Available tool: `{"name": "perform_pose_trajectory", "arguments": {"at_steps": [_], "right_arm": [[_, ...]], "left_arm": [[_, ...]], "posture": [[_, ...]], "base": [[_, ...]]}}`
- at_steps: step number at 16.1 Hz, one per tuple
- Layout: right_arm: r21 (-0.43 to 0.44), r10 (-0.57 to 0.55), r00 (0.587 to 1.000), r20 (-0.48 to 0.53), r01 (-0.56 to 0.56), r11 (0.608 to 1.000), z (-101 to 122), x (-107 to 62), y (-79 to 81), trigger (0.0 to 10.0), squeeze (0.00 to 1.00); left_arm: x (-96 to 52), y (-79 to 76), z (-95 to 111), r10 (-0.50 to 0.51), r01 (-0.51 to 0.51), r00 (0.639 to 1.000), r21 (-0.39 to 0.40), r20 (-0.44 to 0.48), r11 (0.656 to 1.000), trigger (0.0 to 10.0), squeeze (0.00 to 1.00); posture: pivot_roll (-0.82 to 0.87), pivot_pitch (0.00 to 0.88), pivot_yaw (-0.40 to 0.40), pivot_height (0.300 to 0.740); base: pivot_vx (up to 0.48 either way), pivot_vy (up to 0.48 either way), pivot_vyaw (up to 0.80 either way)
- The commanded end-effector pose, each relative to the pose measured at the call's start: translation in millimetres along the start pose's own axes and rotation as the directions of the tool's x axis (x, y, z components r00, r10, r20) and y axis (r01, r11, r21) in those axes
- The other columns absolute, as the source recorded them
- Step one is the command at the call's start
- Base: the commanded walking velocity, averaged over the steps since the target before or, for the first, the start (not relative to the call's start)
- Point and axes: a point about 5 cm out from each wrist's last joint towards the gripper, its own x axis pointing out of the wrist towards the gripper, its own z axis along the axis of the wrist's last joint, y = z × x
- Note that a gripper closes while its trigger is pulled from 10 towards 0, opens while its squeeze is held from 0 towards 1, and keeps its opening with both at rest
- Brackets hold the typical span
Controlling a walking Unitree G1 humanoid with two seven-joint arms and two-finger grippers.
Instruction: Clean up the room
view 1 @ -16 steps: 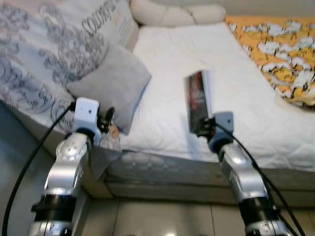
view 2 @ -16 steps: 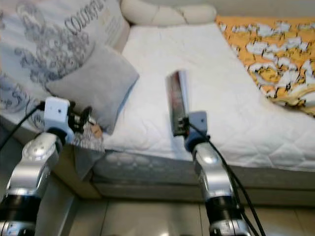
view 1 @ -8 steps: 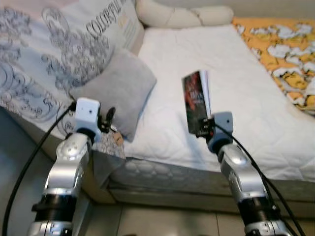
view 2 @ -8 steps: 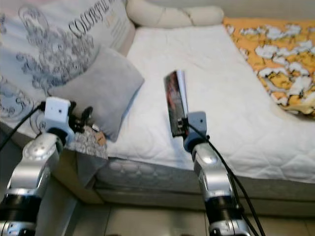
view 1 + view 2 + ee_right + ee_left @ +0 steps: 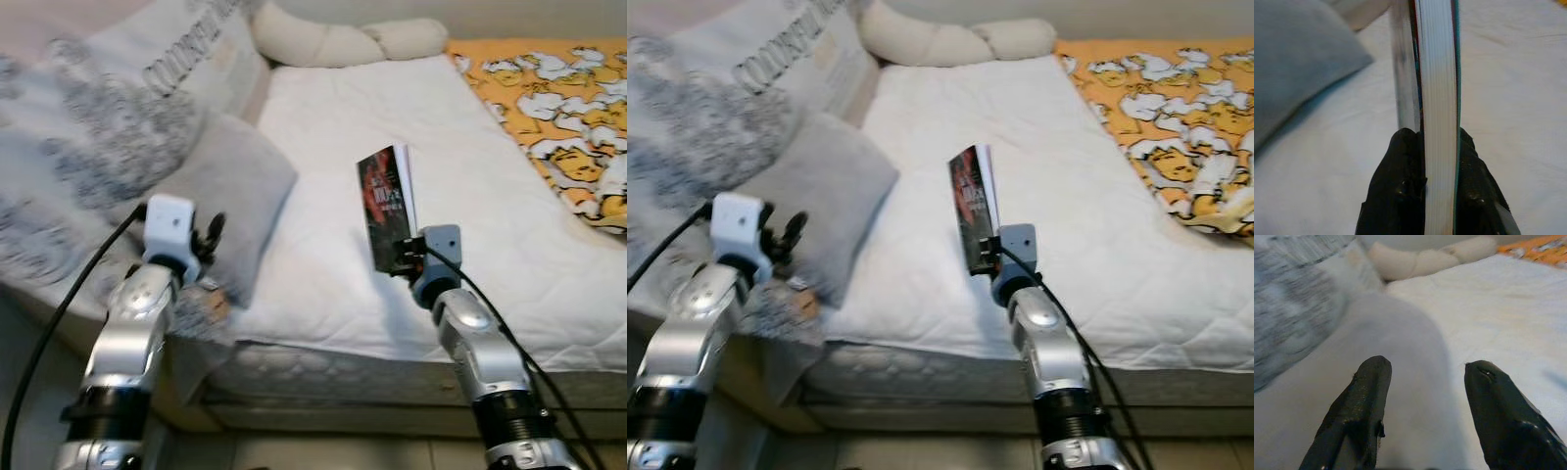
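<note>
Right hand [image 5: 397, 257]: fingers clamped on the lower edge of a book [image 5: 388, 204], held upright above the near part of the bed [image 5: 343, 147], dark cover toward the robot's left, white page block toward its right; the right wrist view shows the fingertips [image 5: 1400, 186] pressing both covers. Left hand [image 5: 208, 235]: empty, fingers spread apart, hovering just before a grey pillow [image 5: 230, 191] at the bed's left edge. Also present: patterned duvet [image 5: 88, 127] heaped at left, cream bolster [image 5: 333, 41] at the head, orange blanket [image 5: 549, 108] at right. Change over the last second: the whole scene has shifted and tilted in both eye views, so the camera has moved; the book keeps the same pose in the hand, clear of the mattress. Judgement: the book is secured and in carry; a place to put it away remains to be found
</note>
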Motion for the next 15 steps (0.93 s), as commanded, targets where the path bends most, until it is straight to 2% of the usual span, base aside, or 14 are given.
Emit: {"name": "perform_pose_trajectory", "arguments": {"at_steps": [1, 4, 8, 10, 11, 13, 15], "right_arm": [[0.003, -0.032, 0.997, 0.065, 0.032, 0.999, 14.4, 0.0, -7.6, 10.0, 0.00], [-0.007, -0.027, 0.997, 0.067, 0.028, 1.000, 14.9, -0.2, -6.8, 10.0, 0.00], [-0.013, -0.028, 0.997, 0.071, 0.029, 0.999, 15.7, 0.0, -7.0, 10.0, 0.00], [0.035, -0.001, 0.999, 0.047, 0.000, 0.999, 14.0, 0.8, -4.8, 10.0, 0.00], [0.013, -0.006, 0.999, 0.053, 0.005, 1.000, 15.1, 0.6, -5.0, 10.0, 0.00], [-0.030, -0.026, 0.997, 0.066, 0.028, 0.999, 15.9, 0.1, -7.0, 10.0, 0.00], [-0.013, -0.023, 0.997, 0.079, 0.024, 1.000, 17.4, 0.2, -7.7, 10.0, 0.00]], "left_arm": [[-0.3, -0.9, 1.3, -0.008, 0.008, 1.000, 0.002, -0.002, 1.000, 10.0, 0.00], [-1.3, 0.8, -1.6, 0.003, -0.003, 1.000, -0.032, -0.011, 0.999, 10.0, 0.00], [-1.5, -1.0, -2.5, -0.009, 0.008, 1.000, -0.031, -0.016, 0.999, 10.0, 0.00], [-1.3, -1.7, -2.3, -0.012, 0.011, 1.000, -0.033, -0.015, 0.999, 10.0, 0.00], [-1.0, -2.0, -2.1, -0.013, 0.013, 1.000, -0.033, -0.015, 0.999, 10.0, 0.00], [-0.6, -2.8, -1.8, -0.015, 0.015, 1.000, -0.035, -0.014, 0.999, 10.0, 0.00], [0.1, -3.8, -1.3, -0.017, 0.017, 1.000, -0.035, -0.013, 0.999, 10.0, 0.00]], "posture": [[0.01, 0.000, 0.061, 0.740], [0.01, 0.000, 0.062, 0.740], [0.01, 0.000, 0.063, 0.740], [0.01, 0.000, 0.063, 0.740], [0.01, 0.000, 0.063, 0.740], [0.01, 0.000, 0.063, 0.740], [0.01, 0.000, 0.065, 0.740]], "base": [[0.345, 0.000, 0.00], [0.346, 0.000, 0.00], [0.344, 0.000, 0.00], [0.347, 0.000, -0.66], [0.345, 0.000, -0.80], [0.347, 0.000, 0.00], [0.347, 0.000, 0.00]]}}
